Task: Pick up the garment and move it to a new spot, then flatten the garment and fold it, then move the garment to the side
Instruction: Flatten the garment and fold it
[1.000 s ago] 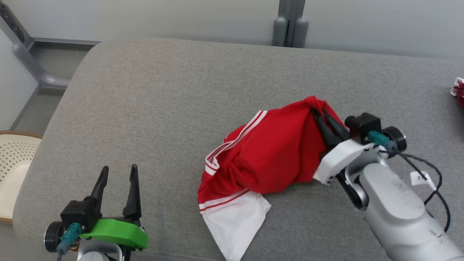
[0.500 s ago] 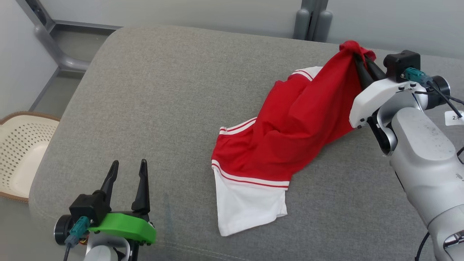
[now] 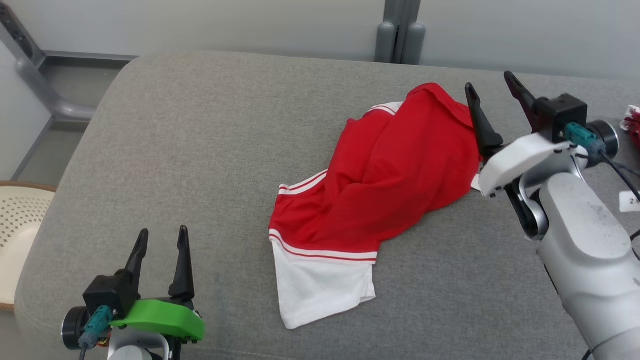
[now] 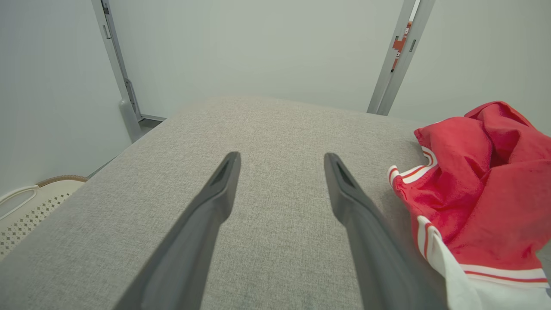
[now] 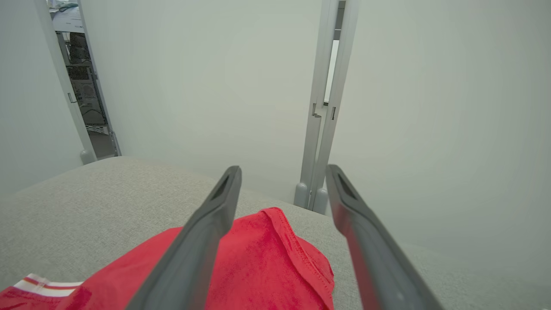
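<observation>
A red garment (image 3: 395, 175) with white stripes and a white panel lies crumpled on the grey cushioned surface (image 3: 200, 150), right of centre. It also shows at the right edge of the left wrist view, garment (image 4: 482, 185), and low in the right wrist view, garment (image 5: 258, 267). My right gripper (image 3: 490, 87) hovers open just right of the garment's far red end, nothing between its fingers (image 5: 206, 232). My left gripper (image 3: 161, 234) rests open at the near left, well apart from the cloth, its fingers (image 4: 211, 206) over bare cushion.
A cream perforated basket (image 3: 17, 225) sits on the floor off the cushion's left edge. A small red and white item (image 3: 632, 122) lies at the far right edge. Grey posts (image 3: 400, 35) and a wall stand behind the cushion.
My right gripper has opened and let go of the garment's red end, which dropped onto the cushion. The head camera also shifted. The left gripper has not moved.
</observation>
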